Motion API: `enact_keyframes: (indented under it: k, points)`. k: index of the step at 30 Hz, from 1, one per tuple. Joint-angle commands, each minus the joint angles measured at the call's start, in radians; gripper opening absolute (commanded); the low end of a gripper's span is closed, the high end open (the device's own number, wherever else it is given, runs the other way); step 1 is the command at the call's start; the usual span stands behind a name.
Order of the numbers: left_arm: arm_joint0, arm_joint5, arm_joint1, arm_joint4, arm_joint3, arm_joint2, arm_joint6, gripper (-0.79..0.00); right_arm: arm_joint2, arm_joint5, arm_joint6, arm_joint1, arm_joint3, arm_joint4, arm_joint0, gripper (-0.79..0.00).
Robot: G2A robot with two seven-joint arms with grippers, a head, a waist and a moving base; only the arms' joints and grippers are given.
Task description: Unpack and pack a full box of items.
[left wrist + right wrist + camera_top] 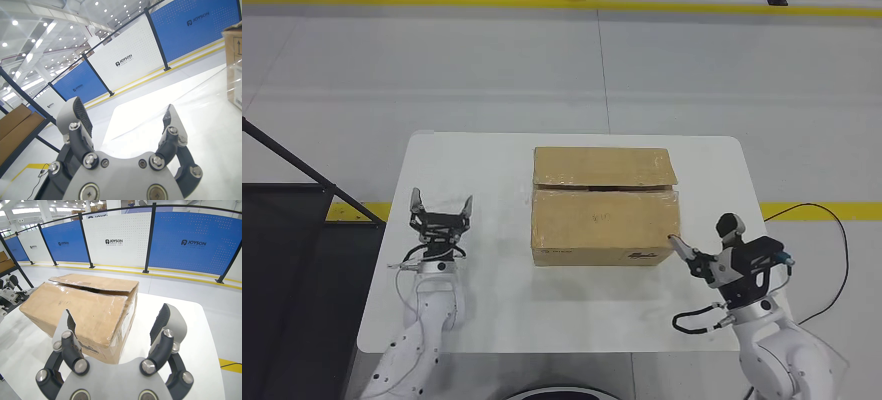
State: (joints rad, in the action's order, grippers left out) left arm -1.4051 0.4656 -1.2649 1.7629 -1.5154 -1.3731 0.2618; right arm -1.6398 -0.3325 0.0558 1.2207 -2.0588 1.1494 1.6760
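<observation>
At the middle of the surface (492,300), a little nearer its far edge than its near one, we find the box (604,205) from above. Its two top flaps lie down but are parted by a dark gap, so we judge it unsealed and the unpacking not yet begun. The left arm (422,320) stands well off the box's left side with its jaws spread. The right arm (752,290) sits by the near right corner, its jaws also spread, one tip just at the box's near right corner; we cannot tell if it touches. The arms flank the box, which we take as readiness to lift the flaps. From the left wrist, the jaws are released with a strip of clear film between them, aimed over bare surface (189,132) toward the far edge, and the box (233,66) stands apart from them, as this arm draws back. From the right wrist, the jaws gape wide with the box (85,311) close ahead, its near right corner lying between them. Slit clear tape glints along the seam and the far flap sits slightly raised. We judge this spread suits slipping over the near flap's edge.
</observation>
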Motion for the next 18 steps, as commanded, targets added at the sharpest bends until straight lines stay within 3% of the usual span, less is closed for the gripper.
enact_keyframes:
  k: [1,18]
  points:
    - [-0.014,-0.003,-0.001,-0.007,0.001,-0.006,-0.003,0.0,0.003,-0.002,-0.002,0.0,0.0,0.002,-0.001,0.0]
    - [-0.038,0.017,-0.012,-0.061,0.075,-0.058,-0.024,0.0,0.01,-0.011,-0.01,-0.004,-0.007,0.012,0.005,0.0]
